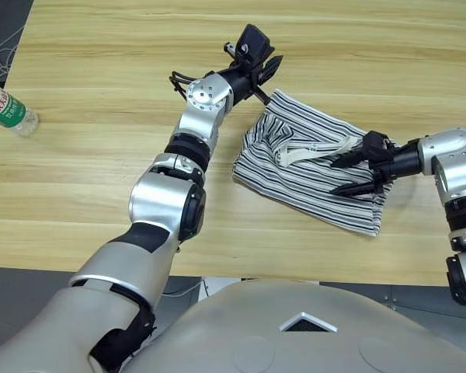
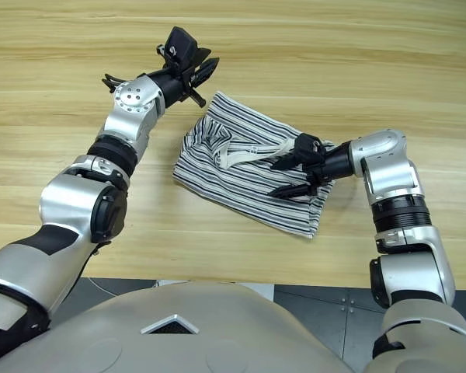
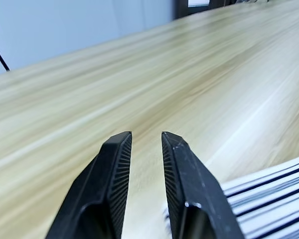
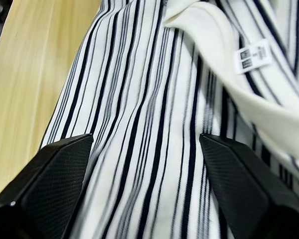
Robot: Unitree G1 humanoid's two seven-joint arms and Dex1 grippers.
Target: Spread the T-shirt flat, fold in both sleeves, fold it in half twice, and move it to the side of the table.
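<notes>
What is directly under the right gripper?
The striped T-shirt lies under the open right gripper, bunched on the wooden table. Its fabric covers the tabletop beneath, so whatever may lie under it cannot be seen.

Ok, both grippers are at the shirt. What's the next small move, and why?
Probably lower the right gripper and close its fingers on the T-shirt: they stand wide open over the striped cloth, holding nothing. The left gripper is slightly open and empty, over bare table beside the shirt's far corner. The shirt lies bunched, collar showing, so it needs gripping before spreading.
</notes>
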